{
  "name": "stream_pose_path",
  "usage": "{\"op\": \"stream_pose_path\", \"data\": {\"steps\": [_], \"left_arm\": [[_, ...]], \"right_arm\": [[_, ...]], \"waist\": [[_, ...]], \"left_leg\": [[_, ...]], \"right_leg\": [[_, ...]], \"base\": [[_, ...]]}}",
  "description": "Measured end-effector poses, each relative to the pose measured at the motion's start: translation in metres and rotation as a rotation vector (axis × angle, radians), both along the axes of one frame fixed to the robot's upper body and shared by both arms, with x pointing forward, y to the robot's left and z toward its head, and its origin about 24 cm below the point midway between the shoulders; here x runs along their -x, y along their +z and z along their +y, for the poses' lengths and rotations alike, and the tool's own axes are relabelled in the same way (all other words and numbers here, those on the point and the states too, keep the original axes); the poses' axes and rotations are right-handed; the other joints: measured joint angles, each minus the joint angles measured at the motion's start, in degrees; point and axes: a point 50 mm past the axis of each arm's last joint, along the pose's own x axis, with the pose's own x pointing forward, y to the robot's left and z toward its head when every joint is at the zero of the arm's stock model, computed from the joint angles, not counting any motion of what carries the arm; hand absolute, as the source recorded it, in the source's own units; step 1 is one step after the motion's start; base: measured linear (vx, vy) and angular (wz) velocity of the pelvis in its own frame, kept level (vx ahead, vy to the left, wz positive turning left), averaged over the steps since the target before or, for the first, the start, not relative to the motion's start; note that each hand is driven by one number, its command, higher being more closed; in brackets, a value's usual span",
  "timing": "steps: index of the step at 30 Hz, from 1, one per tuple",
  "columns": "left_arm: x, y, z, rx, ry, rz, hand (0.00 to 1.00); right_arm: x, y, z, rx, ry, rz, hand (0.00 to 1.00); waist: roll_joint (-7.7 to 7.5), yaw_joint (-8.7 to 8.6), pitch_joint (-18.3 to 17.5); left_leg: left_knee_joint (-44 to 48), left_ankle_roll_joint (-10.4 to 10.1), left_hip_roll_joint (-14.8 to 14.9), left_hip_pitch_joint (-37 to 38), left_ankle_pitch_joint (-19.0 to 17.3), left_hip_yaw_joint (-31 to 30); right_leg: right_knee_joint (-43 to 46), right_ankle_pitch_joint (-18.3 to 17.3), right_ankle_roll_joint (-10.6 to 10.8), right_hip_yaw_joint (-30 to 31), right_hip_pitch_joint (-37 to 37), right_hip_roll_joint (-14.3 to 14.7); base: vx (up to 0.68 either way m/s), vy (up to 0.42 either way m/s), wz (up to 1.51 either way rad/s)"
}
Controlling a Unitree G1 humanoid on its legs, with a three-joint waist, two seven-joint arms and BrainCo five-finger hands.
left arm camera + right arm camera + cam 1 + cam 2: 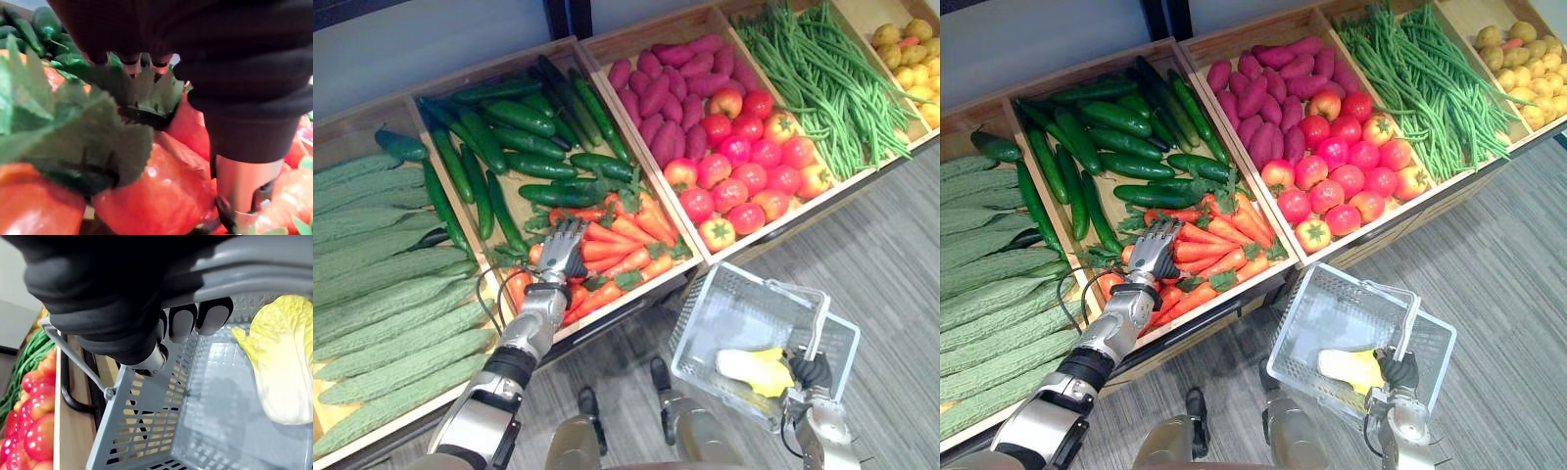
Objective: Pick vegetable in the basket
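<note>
A heap of orange carrots (619,240) with green leafy tops fills the near end of a wooden crate. My left hand (563,253) lies on this heap, fingers straight and pressed among the leaves. In the left wrist view a carrot (161,196) sits between the thumb (242,191) and the fingers, whose tips are hidden by leaves (73,132). My right hand (811,372) is shut on the handle (254,274) of a grey plastic basket (724,313), which hangs tilted below the crates. A pale yellow-white cabbage (749,367) lies inside the basket.
Dark cucumbers (509,147) share the carrots' crate behind them. Bitter gourds (382,304) fill the crate to the left. To the right are purple sweet potatoes (666,88), tomatoes (744,166), green beans (822,78) and yellow potatoes (911,59). Grey floor lies below.
</note>
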Motion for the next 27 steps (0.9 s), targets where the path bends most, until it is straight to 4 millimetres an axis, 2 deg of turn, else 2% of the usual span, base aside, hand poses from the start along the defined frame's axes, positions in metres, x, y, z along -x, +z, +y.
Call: {"op": "stream_pose_path", "data": {"steps": [4,8,10,15,17,20,27], "left_arm": [[0.001,-0.003,0.002,-0.018,-0.003,0.011,1.00],[0.003,-0.005,-0.001,-0.030,-0.027,0.012,1.00],[0.004,-0.010,-0.001,-0.027,-0.024,0.033,1.00],[0.007,-0.014,0.006,-0.009,0.009,0.054,1.00],[0.011,-0.020,0.007,0.010,0.015,0.083,1.00],[0.013,-0.019,0.006,0.044,0.017,0.075,1.00],[0.024,-0.023,0.026,0.159,0.154,0.079,1.00]], "right_arm": [[-0.001,0.000,-0.001,0.002,-0.003,0.001,1.00],[-0.005,-0.003,-0.004,0.005,-0.001,0.017,1.00],[-0.010,-0.004,-0.004,0.002,0.002,0.019,1.00],[-0.011,-0.007,-0.004,-0.004,0.000,0.035,1.00],[-0.011,-0.007,-0.003,-0.004,0.001,0.035,1.00],[-0.011,-0.006,-0.005,-0.002,-0.007,0.033,1.00],[-0.010,-0.007,-0.004,-0.004,-0.010,0.036,1.00]], "waist": [[0.10,-0.08,0.1],[0.85,-0.20,0.5],[1.11,-0.72,0.7],[1.37,-1.89,0.9],[1.61,-2.08,1.0],[1.94,-2.15,1.2],[1.98,-2.24,1.2]], "left_leg": [[-0.1,0.0,0.0,0.3,0.0,0.2],[-1.7,-0.1,-0.7,1.7,0.5,0.0],[-2.9,0.0,-1.2,2.3,0.9,-0.2],[-4.0,0.1,-1.8,3.8,1.1,-0.4],[-4.1,0.1,-2.0,4.4,1.1,-0.4],[-4.4,0.2,-2.1,4.5,1.1,-0.7],[-5.2,0.3,-2.7,6.1,1.2,-0.8]], "right_leg": [[-0.4,0.4,0.0,0.1,0.3,-0.1],[-1.5,0.6,0.3,0.0,1.5,-0.6],[-2.2,0.6,0.9,0.1,1.9,-0.9],[-2.4,0.6,0.9,0.1,2.9,-1.1],[-2.6,0.4,1.1,0.1,3.6,-1.2],[-2.9,0.4,1.2,-0.1,3.8,-1.4],[-2.9,0.1,1.2,0.0,5.0,-1.6]], "base": [[-0.01,0.007,-0.04],[0.00,0.008,0.02],[0.00,0.012,0.02],[0.04,0.024,0.01],[0.06,0.045,-0.02],[0.05,0.031,0.03],[0.00,0.000,0.00]]}}
